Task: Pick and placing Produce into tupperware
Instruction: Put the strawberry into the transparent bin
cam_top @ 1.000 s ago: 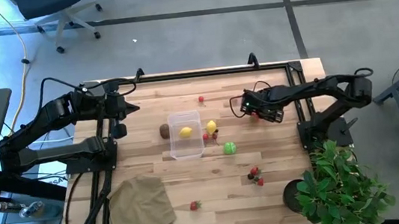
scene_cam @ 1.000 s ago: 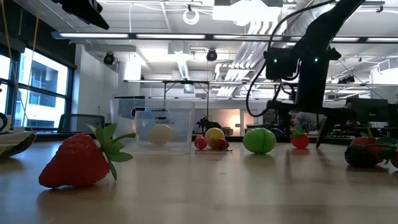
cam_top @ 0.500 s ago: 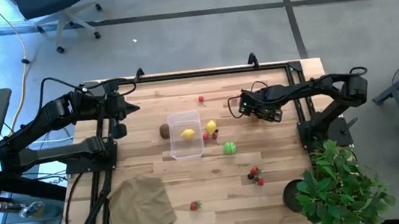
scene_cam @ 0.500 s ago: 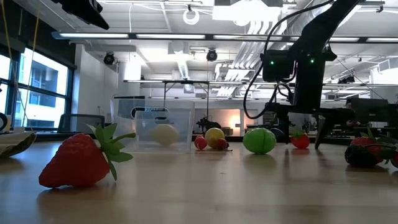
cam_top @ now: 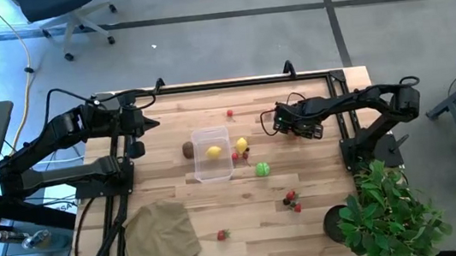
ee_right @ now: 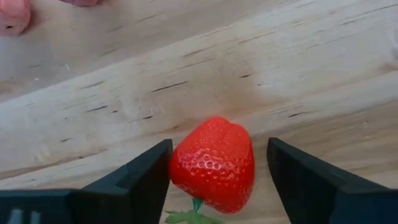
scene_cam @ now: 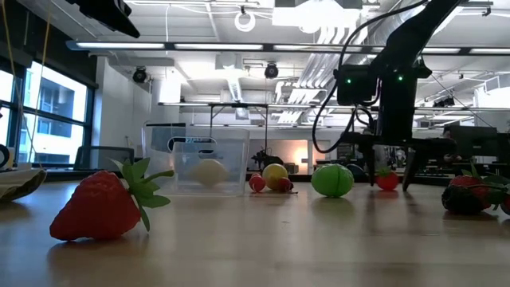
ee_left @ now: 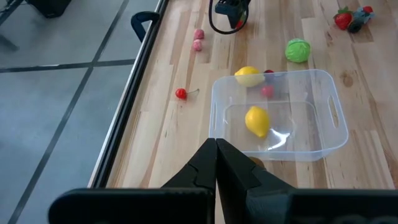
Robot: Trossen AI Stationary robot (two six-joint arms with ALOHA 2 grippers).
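Two fingers [ee_right: 140,177] straddle strawberry [ee_right: 213,163], apparently untouched.

Both arms are showing matte black, tubular links joined by thicker joint housings. Thin black cables are looping along the left arm [cam_top: 57,143] at the frame's left and curling over the right arm [cam_top: 363,104] at the right, where small green lights are glowing near its wrist. The fingers [ee_right: 134,180] are appearing as flat, dark, angular plates.
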